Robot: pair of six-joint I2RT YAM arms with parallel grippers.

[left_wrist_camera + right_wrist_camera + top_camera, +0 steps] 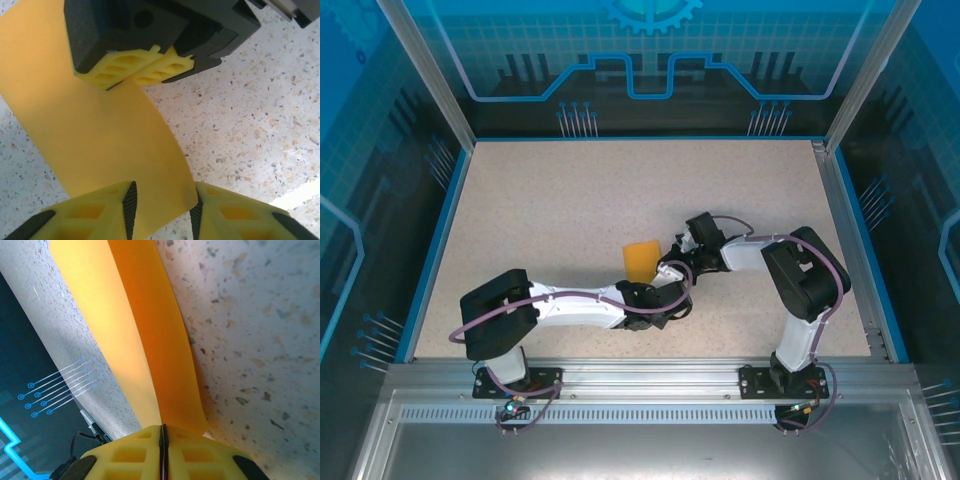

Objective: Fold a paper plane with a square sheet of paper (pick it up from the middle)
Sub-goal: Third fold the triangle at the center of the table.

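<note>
This was a robot lab cell, not a home or a shop. A speckled table (570,200) sat boxed in by a blue rim (432,250), metal posts (425,70) and clear panels (650,60) printed with a gear (650,12) and circuit lines (55,390). A left arm (560,308) and a right arm (805,280) were bolted to a slotted aluminium rail (650,378) at the near edge, with purple cables (832,268) looped along them.

Bright orange square sheet of paper (641,260), curved w/ 1 crease, edge pinched in right gripper (164,434).
</note>
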